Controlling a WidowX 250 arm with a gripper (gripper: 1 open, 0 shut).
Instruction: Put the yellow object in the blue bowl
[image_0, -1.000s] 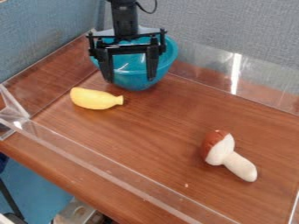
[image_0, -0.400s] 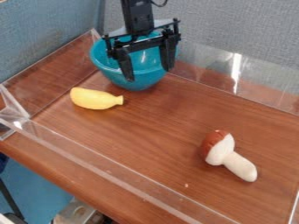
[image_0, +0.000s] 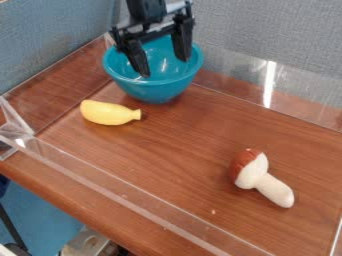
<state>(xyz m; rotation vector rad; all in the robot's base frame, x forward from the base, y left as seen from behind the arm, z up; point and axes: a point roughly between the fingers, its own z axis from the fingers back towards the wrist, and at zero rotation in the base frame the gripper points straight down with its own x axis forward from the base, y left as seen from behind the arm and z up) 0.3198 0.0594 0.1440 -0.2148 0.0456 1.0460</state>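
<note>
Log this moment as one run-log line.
gripper: open, empty, over blue bowl | banana: on table, left-front of bowl, untouched | mushroom: right front | task: not done

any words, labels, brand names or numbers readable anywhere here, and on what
None. No text, label, brand or number can be read in this view.
The yellow object, the blue bowl and the mushroom toy are plain, with no print.
The gripper over the bowl shows no marking that can be made out.
The wooden table and its clear wall carry no sign either.
</note>
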